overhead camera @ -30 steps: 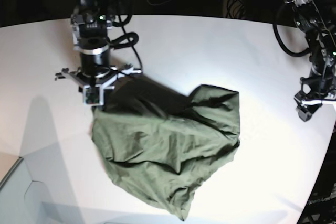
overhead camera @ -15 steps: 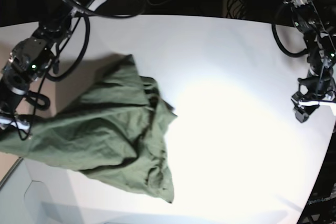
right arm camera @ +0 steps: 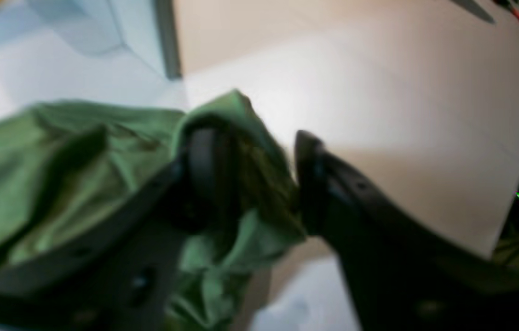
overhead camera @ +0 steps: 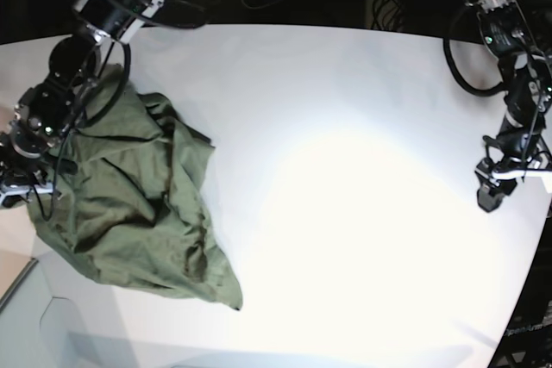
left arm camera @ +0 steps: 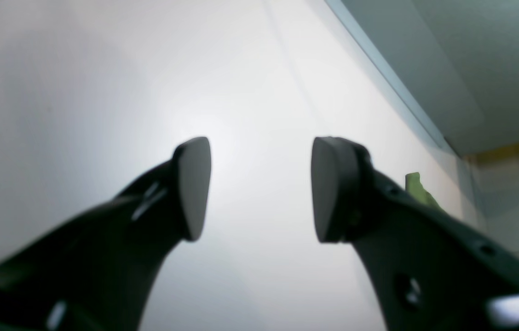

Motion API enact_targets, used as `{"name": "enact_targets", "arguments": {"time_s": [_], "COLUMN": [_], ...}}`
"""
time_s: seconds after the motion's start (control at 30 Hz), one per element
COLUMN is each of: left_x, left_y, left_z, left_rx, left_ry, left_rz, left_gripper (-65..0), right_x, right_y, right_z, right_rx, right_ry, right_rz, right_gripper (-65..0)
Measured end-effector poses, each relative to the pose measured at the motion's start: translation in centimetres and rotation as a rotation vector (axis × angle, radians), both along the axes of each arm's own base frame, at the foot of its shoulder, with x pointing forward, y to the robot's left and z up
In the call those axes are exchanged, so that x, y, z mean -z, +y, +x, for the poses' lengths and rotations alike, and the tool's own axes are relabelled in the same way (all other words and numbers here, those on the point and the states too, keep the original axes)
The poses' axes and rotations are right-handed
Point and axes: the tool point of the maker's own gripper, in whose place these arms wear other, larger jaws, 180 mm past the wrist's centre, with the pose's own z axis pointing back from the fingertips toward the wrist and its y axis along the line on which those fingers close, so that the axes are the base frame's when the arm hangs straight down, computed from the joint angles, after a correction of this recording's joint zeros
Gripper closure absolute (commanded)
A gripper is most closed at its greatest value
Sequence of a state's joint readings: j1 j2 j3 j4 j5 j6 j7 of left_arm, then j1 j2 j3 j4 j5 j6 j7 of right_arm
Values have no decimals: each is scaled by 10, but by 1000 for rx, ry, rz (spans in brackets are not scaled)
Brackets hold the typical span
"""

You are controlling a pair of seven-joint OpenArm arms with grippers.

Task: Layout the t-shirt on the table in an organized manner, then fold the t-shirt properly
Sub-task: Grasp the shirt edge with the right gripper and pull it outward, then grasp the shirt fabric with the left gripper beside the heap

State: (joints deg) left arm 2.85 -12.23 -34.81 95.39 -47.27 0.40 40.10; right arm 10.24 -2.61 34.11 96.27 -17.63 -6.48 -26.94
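Robot drags rumpled shirt to table's edge

The t-shirt (overhead camera: 129, 204) lies bunched at nine o'clock on the table (overhead camera: 345, 170). The right gripper (right arm camera: 259, 184) stands parted with cloth seemingly between its fingers; the view is blurred, so a grip is uncertain. The left gripper (left arm camera: 259, 188) gapes, holding nothing. Better to re-grasp a hem and spread it flat. No writing is legible.

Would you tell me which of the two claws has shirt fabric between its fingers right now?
The right claw: green t-shirt bunches between its parted fingers. The left claw is open over bare table.
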Motion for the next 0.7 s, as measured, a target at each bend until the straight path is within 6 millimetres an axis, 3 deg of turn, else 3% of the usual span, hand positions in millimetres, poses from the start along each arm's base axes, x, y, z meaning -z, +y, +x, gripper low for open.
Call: {"name": "enact_targets", "arguments": {"time_s": [0.17,0.27,0.37,0.43,0.53,0.7], "left_x": [1,2,8,18,30,14], "left_y": [0,-4,-33,-73,-148,-280], "left_z": [0,1,9,15,20,37], "left_rx": [0,10,90,188,337,632], "left_ry": [1,3,20,37,58,13], "left_rz": [-4,-5,-7,-19,-85,-69], "left_gripper": [-343,-343,-343,-354,-415,-443], "right_x": [0,3,0,-1,-2,-12], "right_y": [-17,-32,-47,-49,-51,-53], "right_z": [-19,-35,-57,-69,-77,-84], "right_rx": [69,128,198,238,269,293], "right_ry": [-7,-6,-13,-35,-49,-72], "right_rz": [9,18,14,24,33,27], "right_gripper": [-473,-502,-501,-501,-501,-502]}}
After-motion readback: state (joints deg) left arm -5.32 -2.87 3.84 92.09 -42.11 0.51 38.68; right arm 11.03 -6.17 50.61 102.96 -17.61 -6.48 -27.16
